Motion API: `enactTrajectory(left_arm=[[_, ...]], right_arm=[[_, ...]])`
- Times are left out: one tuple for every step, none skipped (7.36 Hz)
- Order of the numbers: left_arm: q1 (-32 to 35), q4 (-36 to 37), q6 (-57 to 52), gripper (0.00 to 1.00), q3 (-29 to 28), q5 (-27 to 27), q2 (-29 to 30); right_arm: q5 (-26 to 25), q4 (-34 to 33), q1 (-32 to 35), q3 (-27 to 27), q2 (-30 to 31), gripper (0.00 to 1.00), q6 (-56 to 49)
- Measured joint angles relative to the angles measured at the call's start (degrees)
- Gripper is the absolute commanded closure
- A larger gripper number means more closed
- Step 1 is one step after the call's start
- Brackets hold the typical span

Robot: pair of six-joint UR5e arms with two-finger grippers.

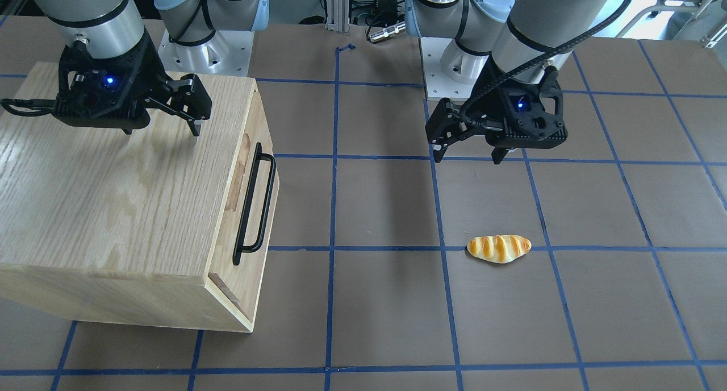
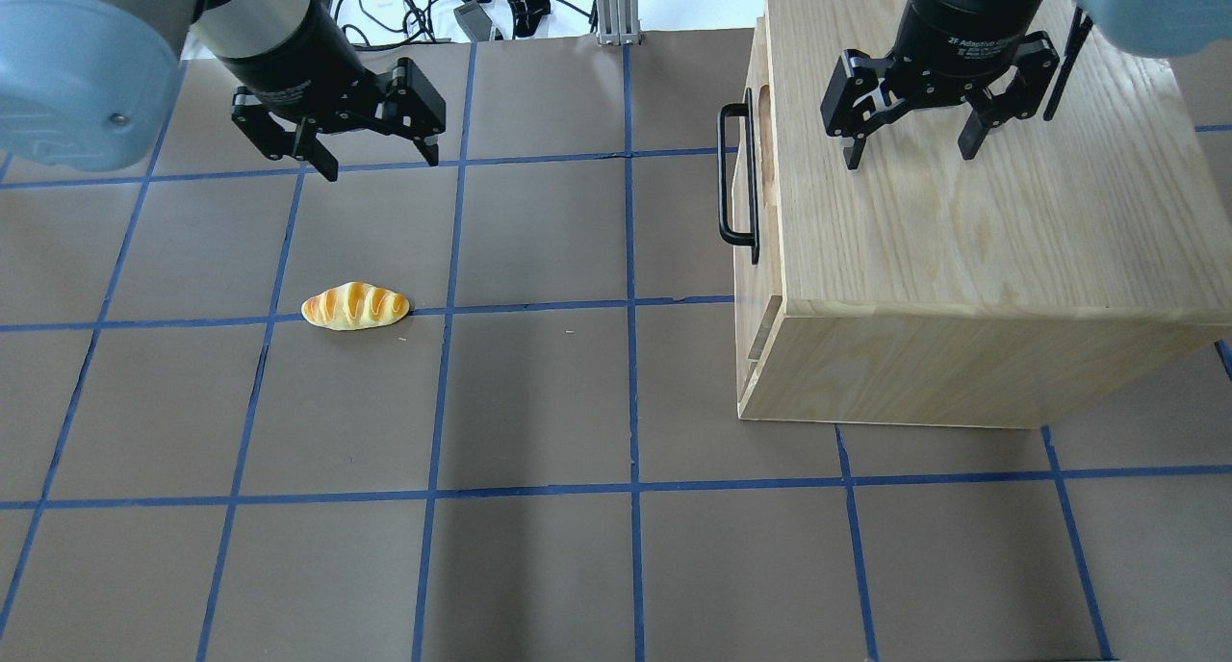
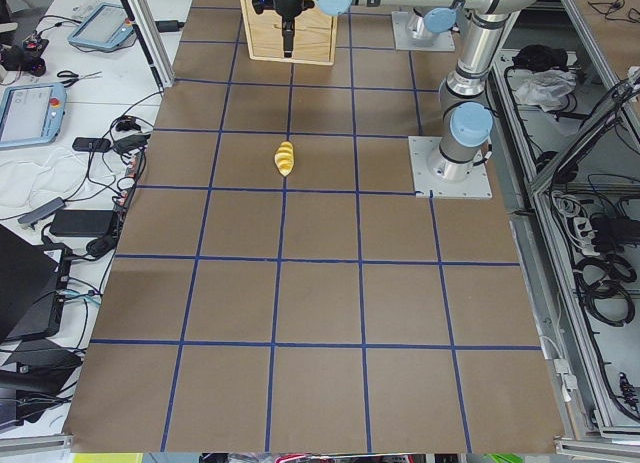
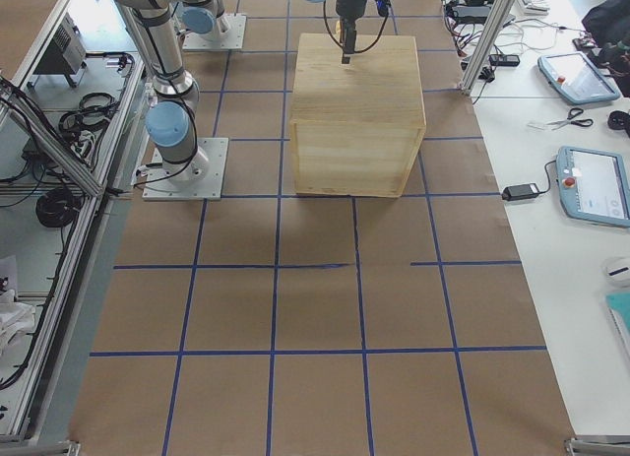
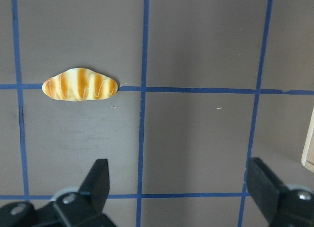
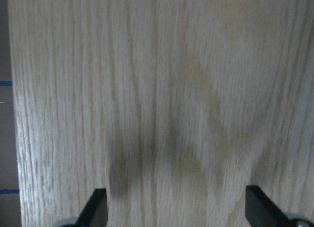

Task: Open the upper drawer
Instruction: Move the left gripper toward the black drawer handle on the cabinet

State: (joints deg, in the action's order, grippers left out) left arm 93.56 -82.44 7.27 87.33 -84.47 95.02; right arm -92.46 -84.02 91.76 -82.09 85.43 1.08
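The upper drawer is the top front panel of the oak cabinet, with a long black bar handle and an oval cutout. It sits flush with the cabinet body and also shows in the overhead view. My right gripper hovers open and empty over the cabinet top, set back from the handle; its wrist view shows only wood grain. My left gripper is open and empty above the bare table, well away from the cabinet.
A toy bread roll lies on the table in front of my left gripper and shows in the left wrist view. A handle-less lower panel sits under the upper drawer. Blue tape lines grid the brown table.
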Motion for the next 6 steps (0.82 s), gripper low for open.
enactTrajectory(left_arm=[[2.3, 2.5, 2.0, 0.0, 0.0, 0.3, 1.3], [4.3, 5.1, 4.1, 0.0, -0.1, 0.7, 2.6], [6.1, 8.3, 7.2, 0.0, -0.2, 2.0, 4.0], [7.8, 11.0, 10.0, 0.0, -0.4, 3.7, 5.3], [9.5, 13.0, 12.3, 0.0, -1.2, 4.8, 6.7], [10.9, 14.4, 14.3, 0.0, -2.5, 6.0, 8.1]], right_arm=[[0.0, 0.0, 0.0, 0.0, 0.0, 0.0, 0.0], [0.0, 0.0, 0.0, 0.0, 0.0, 0.0, 0.1], [0.0, 0.0, 0.0, 0.0, 0.0, 0.0, 0.1], [0.0, 0.0, 0.0, 0.0, 0.0, 0.0, 0.0], [0.0, 0.0, 0.0, 0.0, 0.0, 0.0, 0.0], [0.0, 0.0, 0.0, 0.0, 0.0, 0.0, 0.0]])
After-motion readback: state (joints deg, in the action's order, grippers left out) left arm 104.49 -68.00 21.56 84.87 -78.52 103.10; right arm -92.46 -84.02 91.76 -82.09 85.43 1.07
